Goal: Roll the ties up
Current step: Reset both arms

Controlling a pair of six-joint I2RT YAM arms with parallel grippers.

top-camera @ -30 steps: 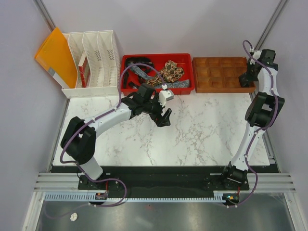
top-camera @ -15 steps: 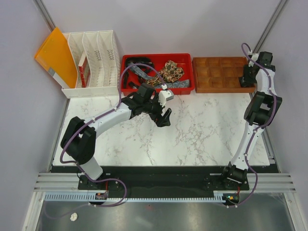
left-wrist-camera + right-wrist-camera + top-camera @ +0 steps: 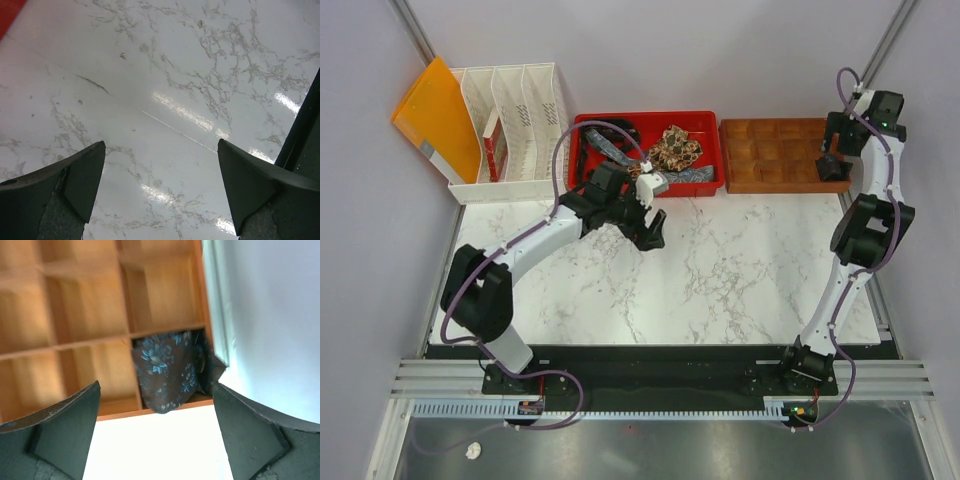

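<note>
Right fingers (image 3: pixel 55 430) stand open, clear of the blue-flowered tie (image 3: pixel 167 372) bunched in the wooden tray's (image 3: pixel 125 290) corner compartment

Top external: fixed high, above and behind the arm bases, looking down and forward. It is far enough to take in the whole table (image 3: pixel 740 270), with the red bin (image 3: pixel 645 117) and wooden tray (image 3: pixel 770 150) along its far edge.

Left wrist: rides on the left gripper (image 3: pixel 652 236), close over the marble, facing down and ahead between its own fingers (image 3: pixel 60 195). A corner of the red bin (image 3: pixel 6 12) shows top left. It shares with the top view the patch of table (image 3: pixel 175 75) just in front of that bin.

Right wrist: on the right gripper (image 3: pixel 832 165), close above the wooden tray (image 3: pixel 75 305), looking down. A blue-flowered tie (image 3: pixel 165 370) lies in a corner compartment. It shares the tray's right end with the top view.
</note>
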